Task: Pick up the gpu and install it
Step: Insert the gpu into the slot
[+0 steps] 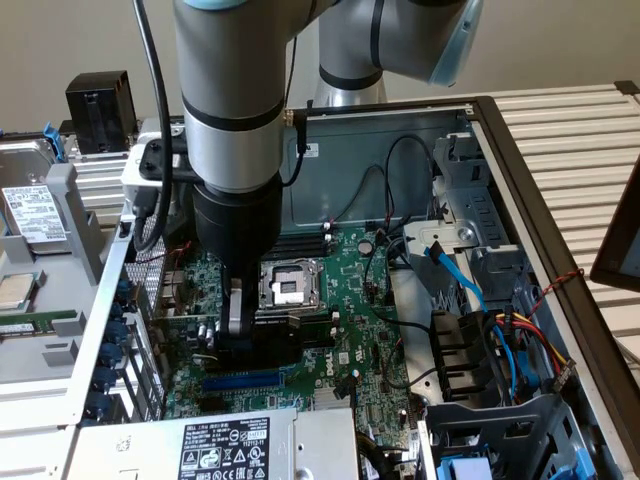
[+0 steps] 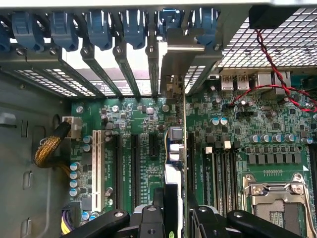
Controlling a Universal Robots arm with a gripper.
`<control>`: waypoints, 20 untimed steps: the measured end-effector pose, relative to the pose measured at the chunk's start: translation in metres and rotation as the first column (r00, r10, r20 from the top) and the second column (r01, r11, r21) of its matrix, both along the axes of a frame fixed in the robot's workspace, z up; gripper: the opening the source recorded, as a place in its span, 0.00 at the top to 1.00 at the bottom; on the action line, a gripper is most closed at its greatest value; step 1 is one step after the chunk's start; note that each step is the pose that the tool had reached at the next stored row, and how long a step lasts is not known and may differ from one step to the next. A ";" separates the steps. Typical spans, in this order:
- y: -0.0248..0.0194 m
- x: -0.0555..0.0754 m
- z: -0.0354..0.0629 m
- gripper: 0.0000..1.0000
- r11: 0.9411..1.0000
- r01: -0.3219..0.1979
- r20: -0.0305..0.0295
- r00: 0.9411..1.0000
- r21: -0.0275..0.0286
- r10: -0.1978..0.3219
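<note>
**Gripper and card, seen down the tool axis.** The gripper [image 2: 171, 222] is nearest the wrist camera. Its two dark fingers [image 2: 148, 218] are closed on either side of the gpu [image 2: 171, 191], which it holds edge-on and upright. The black cooler shroud sits between the pads and the thin green card edge runs away from them.

**Middle ground.** The card stands low over the motherboard [image 2: 277, 124], between the long black expansion slots [image 2: 134, 168] and the memory slots [image 2: 223, 166]. The CPU socket [image 2: 275, 198] lies further to that side. The card itself hides its gold contacts, so whether they have entered a slot cannot be told.

**Far ground.** The silver end bracket [image 2: 181, 57] reaches the rear wall of the case. There it stands in the gap beside the row of slot covers [image 2: 94, 64], under the blue retaining clips [image 2: 99, 25]. A red and black wire [image 2: 277, 64] crosses the board near the bracket.

**Exterior view.** The arm comes straight down into the open case [image 1: 520, 200], with the gripper just beside the CPU socket.

**Hazards, as judged.**
- If the contacts are slightly off the slot, downward pressure could bend the card or stress the board.
- The bracket tip could catch on the rear wall or a neighbouring cover, tilting the card.
- A narrow grip on the shroud could let the card rotate between the fingers.
- The loose wire could be trapped.
</note>
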State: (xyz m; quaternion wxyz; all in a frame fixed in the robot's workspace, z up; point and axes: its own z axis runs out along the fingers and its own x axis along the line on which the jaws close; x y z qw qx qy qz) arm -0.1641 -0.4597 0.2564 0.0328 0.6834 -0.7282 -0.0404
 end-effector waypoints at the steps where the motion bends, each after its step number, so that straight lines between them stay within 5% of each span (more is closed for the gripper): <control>1: -0.0001 0.000 -0.0001 0.73 1.000 0.000 0.000 1.000 0.000 0.000; 20: -0.0039 0.000 -0.0020 0.73 1.000 0.000 0.002 1.000 -0.004 0.000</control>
